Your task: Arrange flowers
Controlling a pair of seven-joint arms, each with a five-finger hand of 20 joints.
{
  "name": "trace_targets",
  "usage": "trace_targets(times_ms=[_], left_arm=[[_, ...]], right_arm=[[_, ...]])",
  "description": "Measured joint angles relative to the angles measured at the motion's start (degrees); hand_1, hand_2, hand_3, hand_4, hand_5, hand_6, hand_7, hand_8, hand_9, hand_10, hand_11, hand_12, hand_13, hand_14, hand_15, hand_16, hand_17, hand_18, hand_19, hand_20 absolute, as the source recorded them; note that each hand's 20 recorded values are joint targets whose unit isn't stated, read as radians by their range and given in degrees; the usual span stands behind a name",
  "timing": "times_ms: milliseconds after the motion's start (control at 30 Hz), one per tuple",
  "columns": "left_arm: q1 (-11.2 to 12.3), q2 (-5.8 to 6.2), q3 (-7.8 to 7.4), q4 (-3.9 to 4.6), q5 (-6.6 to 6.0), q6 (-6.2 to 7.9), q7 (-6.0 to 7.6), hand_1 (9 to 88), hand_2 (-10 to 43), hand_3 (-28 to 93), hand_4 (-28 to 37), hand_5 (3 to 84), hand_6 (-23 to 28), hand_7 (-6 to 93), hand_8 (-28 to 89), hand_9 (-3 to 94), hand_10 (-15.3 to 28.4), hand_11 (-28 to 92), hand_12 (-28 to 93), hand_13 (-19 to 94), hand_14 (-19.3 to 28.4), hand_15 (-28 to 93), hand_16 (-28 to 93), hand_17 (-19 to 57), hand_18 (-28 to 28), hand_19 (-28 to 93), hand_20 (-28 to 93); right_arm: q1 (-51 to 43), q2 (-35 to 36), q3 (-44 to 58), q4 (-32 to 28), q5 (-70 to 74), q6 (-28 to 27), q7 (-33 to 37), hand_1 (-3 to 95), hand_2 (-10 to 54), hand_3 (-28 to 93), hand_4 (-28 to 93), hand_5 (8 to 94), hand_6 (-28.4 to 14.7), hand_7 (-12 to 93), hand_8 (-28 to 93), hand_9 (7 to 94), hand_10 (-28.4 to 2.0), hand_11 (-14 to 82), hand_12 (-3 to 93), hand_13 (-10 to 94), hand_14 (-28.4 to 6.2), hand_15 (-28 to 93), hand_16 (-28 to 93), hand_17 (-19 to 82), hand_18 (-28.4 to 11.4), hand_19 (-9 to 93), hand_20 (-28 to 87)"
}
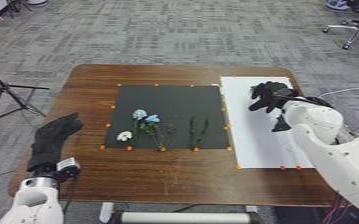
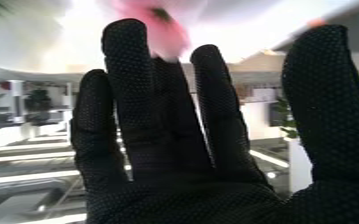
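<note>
Flowers [image 1: 151, 119] with pale blue heads are laid on the dark mat [image 1: 171, 97], towards its near left part; a white bloom [image 1: 125, 136] is seen nearer and to their left, and green sprigs [image 1: 192, 131] to their right. The step in hand is judged to be the handling of a single pink bloom [image 2: 162, 22] at the white sheet [image 1: 251, 145]. For this, the stem is best pinched lightly between thumb and fingers, well below the petals, so that the head is neither crushed nor bent. The stem should be lowered nearly flat and its direction settled before release; the fingers are then best parted slowly, since petals could be caught by the glove fabric.

The pink bloom is situated just beyond the fingertips of the right hand [image 1: 269, 95]; whether it is touched cannot be told. That hand is spread wide, fingers extended, and is placed over the far part of the white sheet. The blue, white and green pieces are located to its left and nearer, well apart from it. The left hand [image 1: 58, 131] is held with its fingers bent at the left side of the worktop [image 1: 158, 180], apart from the mat.
</note>
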Motion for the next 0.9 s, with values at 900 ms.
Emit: trace_targets(times_ms=[900], left_arm=[[0.3,0.07,-0.41,-0.49,-0.07,-0.02,-0.02,27.7,5.9,68,-28.0,54.3,1.0,16.5,-7,52.5,14.7,25,15,42,17.9,26,0,8.1,12.1,12,19]], right_arm=[[5.32,5.4,-17.41,-6.21,13.18,24.66,4.85,65.9,-9.4,57,-17,76.3,-0.1,19,8,84.7,-11.0,5.5,34.6,80,-6.1,49,35,39,-20.6,76,61]])
